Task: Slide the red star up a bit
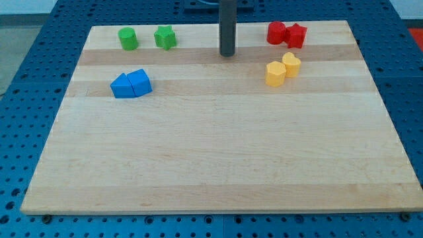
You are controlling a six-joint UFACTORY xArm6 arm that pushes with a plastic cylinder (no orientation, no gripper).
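Not yet begun: red star point(295, 35) right of my tip point(228, 54), slightly up, well apart, untouched; no claw fitted.

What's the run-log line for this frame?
tip top centre, touching no block | red star top right, against red block | push not started

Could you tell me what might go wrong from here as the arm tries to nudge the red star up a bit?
1. The red star touches another red block, so a push may drag that along.
2. The star sits near the board's top edge; too long a push could slide it off.
3. My tip is to the star's left, and the yellow blocks lie just below the star, so reaching its underside risks knocking them.
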